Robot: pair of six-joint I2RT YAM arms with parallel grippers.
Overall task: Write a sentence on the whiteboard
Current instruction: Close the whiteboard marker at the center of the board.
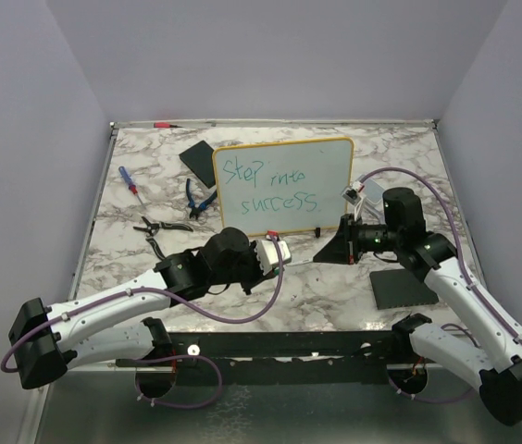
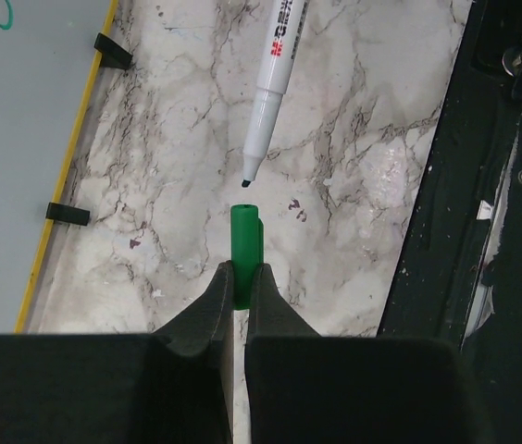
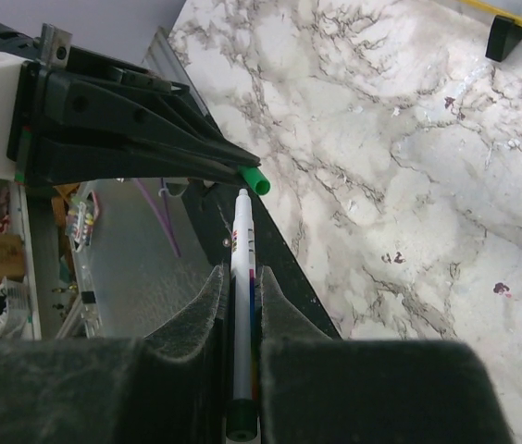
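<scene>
The whiteboard (image 1: 284, 185) with its yellow frame stands at the back centre and bears the sentence (image 1: 268, 185) in green, "Step into success". My left gripper (image 1: 282, 251) is shut on a green marker cap (image 2: 245, 250), just in front of the board. My right gripper (image 1: 321, 252) is shut on the white marker (image 3: 242, 277). The marker's bare tip (image 2: 246, 178) points at the cap's open end with a small gap between them. In the left wrist view the board's edge (image 2: 67, 176) and two black feet show at the left. The cap also shows in the right wrist view (image 3: 255, 178).
A black pad (image 1: 198, 157) lies left of the board and another (image 1: 402, 289) at the front right. A blue-handled screwdriver (image 1: 130, 181), blue pliers (image 1: 199, 196) and black pliers (image 1: 161, 229) lie at the left. A red pen (image 1: 164, 123) lies at the back edge.
</scene>
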